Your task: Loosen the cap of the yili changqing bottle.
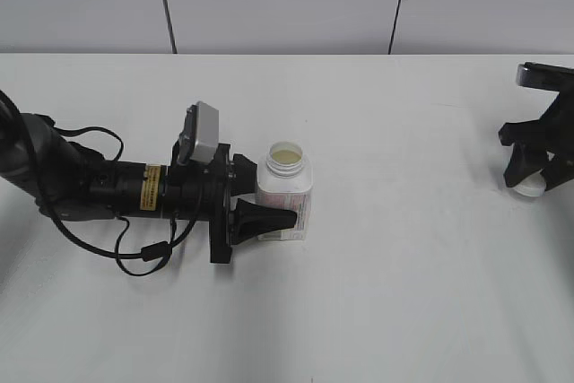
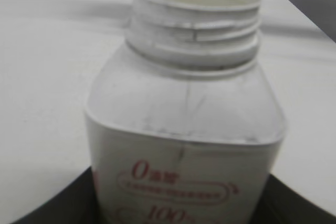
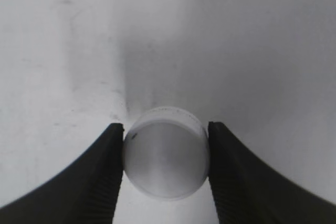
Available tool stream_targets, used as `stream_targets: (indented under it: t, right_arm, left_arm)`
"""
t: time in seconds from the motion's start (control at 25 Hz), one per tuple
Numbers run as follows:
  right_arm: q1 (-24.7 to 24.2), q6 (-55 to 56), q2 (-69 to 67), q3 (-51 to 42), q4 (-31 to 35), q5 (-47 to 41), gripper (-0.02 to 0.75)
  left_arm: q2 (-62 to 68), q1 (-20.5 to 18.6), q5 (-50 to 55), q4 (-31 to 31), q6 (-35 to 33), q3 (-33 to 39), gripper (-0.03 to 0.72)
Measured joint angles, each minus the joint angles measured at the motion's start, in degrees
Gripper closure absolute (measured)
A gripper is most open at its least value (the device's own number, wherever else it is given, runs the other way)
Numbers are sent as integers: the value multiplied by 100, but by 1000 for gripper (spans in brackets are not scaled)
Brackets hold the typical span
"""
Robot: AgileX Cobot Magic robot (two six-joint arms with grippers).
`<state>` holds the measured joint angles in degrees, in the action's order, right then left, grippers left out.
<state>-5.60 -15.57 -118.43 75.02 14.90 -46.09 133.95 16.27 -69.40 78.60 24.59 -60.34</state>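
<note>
the yili changqing bottle stands upright at mid-worktop, its threaded neck open and uncapped, pinched at the body by the left tool. the cap sits well apart at the far right edge, pinched between the fingers of the right tool, low over the worktop. wide bare surface lies between the two, and also on the near side.

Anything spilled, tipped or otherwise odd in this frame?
Nothing is spilled or tipped. The yili changqing bottle stands upright in the left gripper, neck open. The cap is fully off, gripped by the right gripper far to the right, more than loosened.
</note>
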Motion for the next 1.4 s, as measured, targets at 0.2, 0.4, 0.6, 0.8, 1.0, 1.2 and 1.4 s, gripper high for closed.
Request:
stream_targets:
  t: [0.2, 0.4, 0.6, 0.8, 1.0, 1.2, 1.4]
  right_arm:
    - [-33, 37, 0, -323, -78, 555, 351]
    - [-33, 37, 0, -367, -194, 592, 351]
    - [-33, 107, 0, -367, -206, 608, 342]
    - [-33, 121, 0, -367, -200, 578, 184]
    - [-33, 126, 0, -331, -78, 105, 184]
    - [-33, 126, 87, -68, 166, -441, 206]
    - [-33, 158, 472, 58, 217, -517, 207]
  left_arm:
    - [0, 0, 0, 0, 0, 0, 302]
    - [0, 0, 0, 0, 0, 0, 302]
    - [0, 5, 0, 0, 0, 0, 302]
    - [0, 5, 0, 0, 0, 0, 302]
    - [0, 5, 0, 0, 0, 0, 302]
    - [0, 6, 0, -6, 0, 0, 302]
    - [0, 6, 0, -1, 0, 0, 217]
